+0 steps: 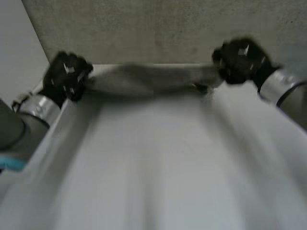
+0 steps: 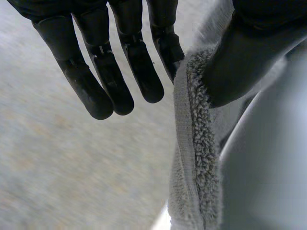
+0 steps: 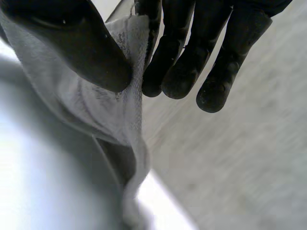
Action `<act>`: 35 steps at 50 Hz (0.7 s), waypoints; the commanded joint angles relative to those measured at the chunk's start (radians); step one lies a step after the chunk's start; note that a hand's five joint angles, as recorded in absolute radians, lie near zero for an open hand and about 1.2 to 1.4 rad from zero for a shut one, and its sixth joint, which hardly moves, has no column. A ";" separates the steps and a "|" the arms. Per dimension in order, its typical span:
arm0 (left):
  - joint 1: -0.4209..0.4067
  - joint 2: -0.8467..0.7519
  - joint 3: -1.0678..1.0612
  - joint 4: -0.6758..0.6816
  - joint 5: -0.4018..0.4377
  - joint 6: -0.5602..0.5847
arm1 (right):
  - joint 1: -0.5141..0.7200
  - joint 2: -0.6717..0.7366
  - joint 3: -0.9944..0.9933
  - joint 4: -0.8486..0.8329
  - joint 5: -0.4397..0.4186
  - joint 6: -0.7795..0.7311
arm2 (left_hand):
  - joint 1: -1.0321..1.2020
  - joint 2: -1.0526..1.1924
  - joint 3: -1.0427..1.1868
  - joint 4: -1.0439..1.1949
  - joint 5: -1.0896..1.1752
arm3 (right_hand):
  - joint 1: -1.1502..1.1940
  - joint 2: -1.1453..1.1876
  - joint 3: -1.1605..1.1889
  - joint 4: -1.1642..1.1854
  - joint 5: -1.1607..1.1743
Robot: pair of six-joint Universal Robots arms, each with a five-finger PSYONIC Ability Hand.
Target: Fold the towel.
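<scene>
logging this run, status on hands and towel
Left hand shut on towel, one end of far edge. Right hand shut on other end. Edge stretched between them. Nothing seen in the way.

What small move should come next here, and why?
Probably lower both hands evenly to lay the held edge down: the left hand and right hand each pinch the towel against the thumb, its edge stretched between them.

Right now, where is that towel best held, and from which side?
The towel is limp, so take its two end corners by the hem: left hand from the left end, right hand from the right. That pulls the edge straight.
</scene>
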 commanded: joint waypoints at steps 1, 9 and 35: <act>0.002 -0.082 -0.204 0.157 0.006 0.090 | -0.003 0.049 0.259 -0.023 0.003 -0.211 | 0.039 0.037 0.012 0.038 0.022 | 0.073 0.056 0.053 0.056 0.055; 0.042 -0.079 -0.288 0.153 0.006 0.199 | -0.037 -0.107 0.412 -0.025 0.006 -0.253 | 0.039 0.037 0.012 0.038 0.022 | 0.073 0.056 0.053 0.056 0.055; 0.071 -0.122 -0.311 0.164 -0.014 0.205 | -0.236 -0.118 0.530 -0.253 0.108 0.022 | -0.609 -0.612 -0.636 -0.610 -0.626 | 0.073 0.056 0.053 0.056 0.055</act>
